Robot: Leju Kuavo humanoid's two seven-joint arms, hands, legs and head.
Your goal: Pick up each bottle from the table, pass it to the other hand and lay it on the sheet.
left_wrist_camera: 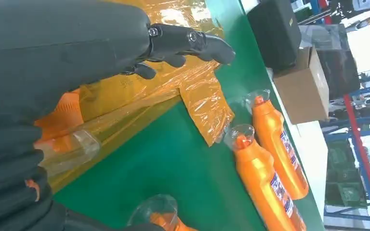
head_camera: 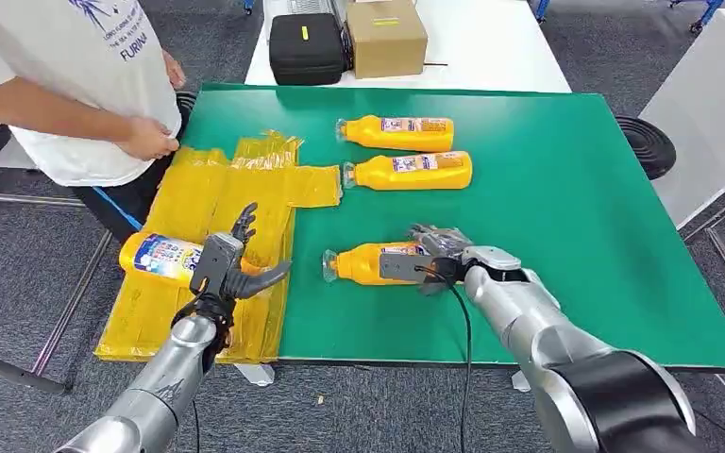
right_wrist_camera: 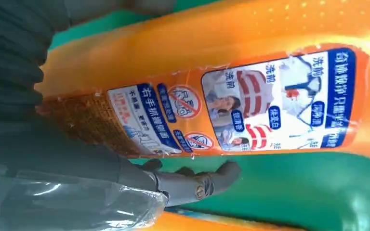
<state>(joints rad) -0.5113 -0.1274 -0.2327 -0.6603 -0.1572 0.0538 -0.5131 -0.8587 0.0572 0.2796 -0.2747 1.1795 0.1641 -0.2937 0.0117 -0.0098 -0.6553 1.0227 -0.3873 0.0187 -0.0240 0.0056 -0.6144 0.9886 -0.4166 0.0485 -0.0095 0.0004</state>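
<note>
Three orange bottles lie on the green table (head_camera: 576,189): two at the back (head_camera: 396,132) (head_camera: 411,171) and one near the front (head_camera: 363,264). My right hand (head_camera: 437,251) is down over the near bottle's base end. In the right wrist view the bottle (right_wrist_camera: 231,67) lies between the thumb and a straight finger (right_wrist_camera: 197,184), with a strip of green between finger and bottle. Another bottle (head_camera: 154,255) lies on the yellow sheet (head_camera: 189,198) at the table's left. My left hand (head_camera: 234,266) hovers over the sheet beside it, fingers (left_wrist_camera: 188,41) spread and holding nothing.
A person in a white shirt (head_camera: 75,75) stands at the back left, one hand (head_camera: 148,140) close to the sheet's far edge. A black case (head_camera: 305,47) and a cardboard box (head_camera: 386,36) sit on the white table behind. The green table's right half is bare.
</note>
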